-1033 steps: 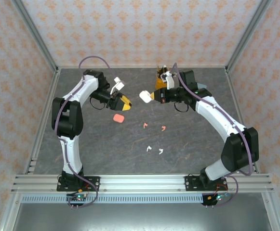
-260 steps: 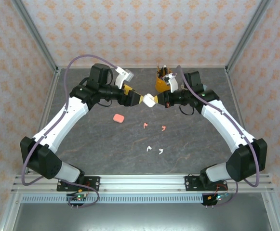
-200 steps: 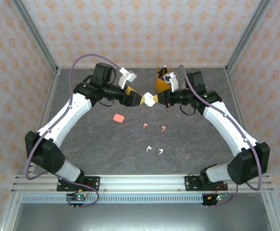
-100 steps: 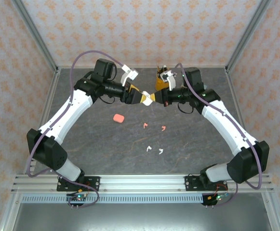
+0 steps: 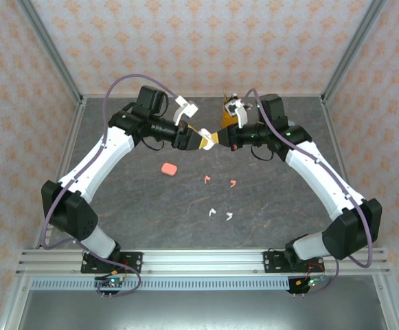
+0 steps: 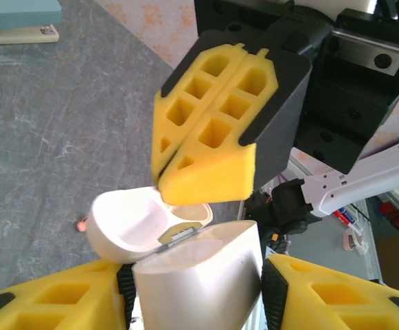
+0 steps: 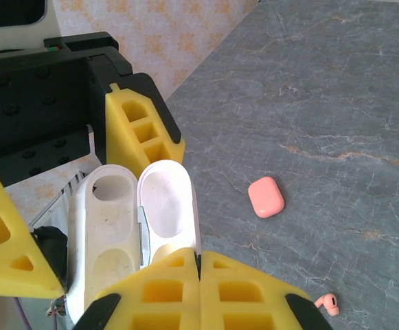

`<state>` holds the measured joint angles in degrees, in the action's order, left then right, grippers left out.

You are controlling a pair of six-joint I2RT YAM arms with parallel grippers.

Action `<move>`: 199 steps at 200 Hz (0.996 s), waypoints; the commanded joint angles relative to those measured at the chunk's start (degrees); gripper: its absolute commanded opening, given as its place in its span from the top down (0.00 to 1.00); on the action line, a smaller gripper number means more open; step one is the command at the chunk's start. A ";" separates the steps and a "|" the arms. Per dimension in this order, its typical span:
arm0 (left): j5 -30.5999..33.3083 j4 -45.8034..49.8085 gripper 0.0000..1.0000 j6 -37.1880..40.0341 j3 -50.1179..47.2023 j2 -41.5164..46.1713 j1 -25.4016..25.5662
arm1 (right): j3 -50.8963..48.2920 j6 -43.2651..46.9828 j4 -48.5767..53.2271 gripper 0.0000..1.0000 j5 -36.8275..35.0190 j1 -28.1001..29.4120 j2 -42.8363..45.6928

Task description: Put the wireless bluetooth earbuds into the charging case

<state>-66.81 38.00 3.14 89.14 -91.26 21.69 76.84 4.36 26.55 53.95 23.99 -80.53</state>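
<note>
Top external view: two pink earbuds [image 5: 207,179] and two white earbuds [image 5: 213,212] lie loose on the table [image 5: 288,213] at lower centre. None is seated in a case.

The white case [image 6: 196,275] is held above the table at upper centre with its lid swung open and both sockets bare. The left gripper [image 6: 196,292] is clamped across the case body, judged to steady it. The right gripper [image 7: 199,265] has its fingers together, tips at the lid rim, judged to be prising the lid back. Whether it pinches the lid cannot be told.

A shut pink case [image 5: 169,168] lies left of the pink earbuds.

Bare table surrounds every earbud, and the walls are well apart. One gripper must likely let go of the case before any pick-up.
</note>
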 commanded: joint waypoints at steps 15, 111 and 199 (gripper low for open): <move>-3.42 1.89 0.49 2.00 1.30 -0.04 0.19 | 2.01 0.86 -1.15 1.00 -0.07 0.93 -0.87; -2.36 1.03 0.42 1.61 2.15 -0.30 0.28 | 2.23 1.94 -0.22 1.00 -1.69 1.50 -0.26; -2.09 1.07 0.45 1.59 2.61 -0.99 0.28 | 2.61 5.12 1.71 1.00 -5.75 3.17 0.55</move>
<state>-67.70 39.66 4.43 89.23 -91.35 21.74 77.38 6.98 27.35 49.93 25.87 -81.28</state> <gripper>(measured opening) 0.568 0.041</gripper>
